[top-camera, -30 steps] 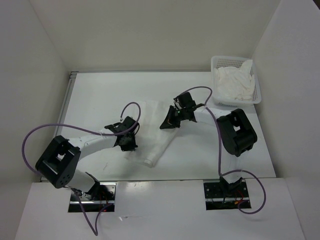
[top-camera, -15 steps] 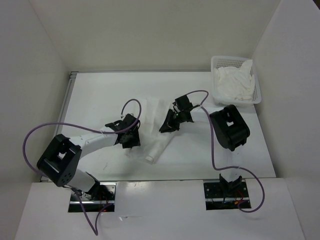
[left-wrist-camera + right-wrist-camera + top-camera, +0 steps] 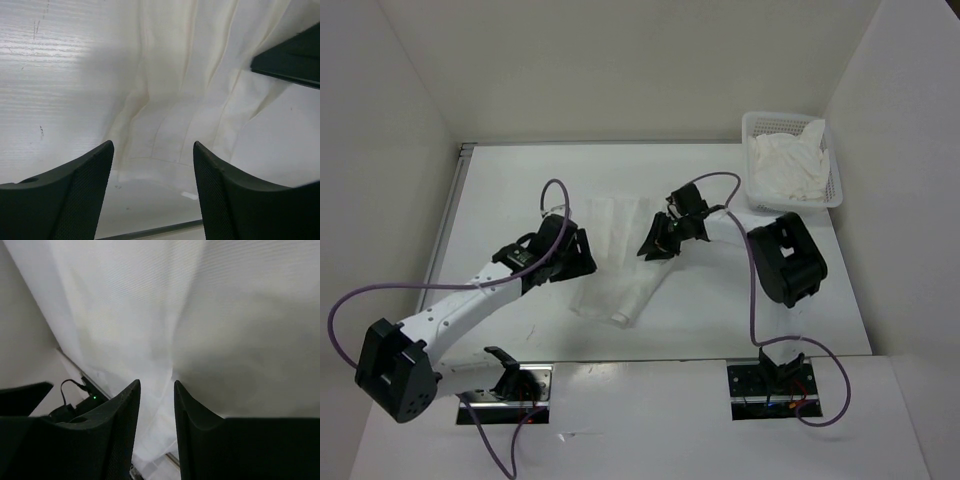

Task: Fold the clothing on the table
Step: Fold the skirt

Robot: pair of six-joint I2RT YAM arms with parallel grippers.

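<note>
clothing [image 3: 618, 228]: white, thin, faint lengthwise pleat lines; lies flat about mid-table [image 3: 520, 180], wider at the far end, narrowing toward the near edge
left gripper [image 3: 582, 252]: at the clothing's left edge, jaws wide apart, gripping nothing (wrist view shows fabric below through the gap)
right gripper [image 3: 655, 247]: over the clothing's right edge, jaws slightly apart with a narrow gap, fabric filling the wrist view behind it
basket [image 3: 752, 125]: white mesh, far right corner, well apart from the clothing
white cloth [image 3: 788, 165]: heaped in the basket
</note>
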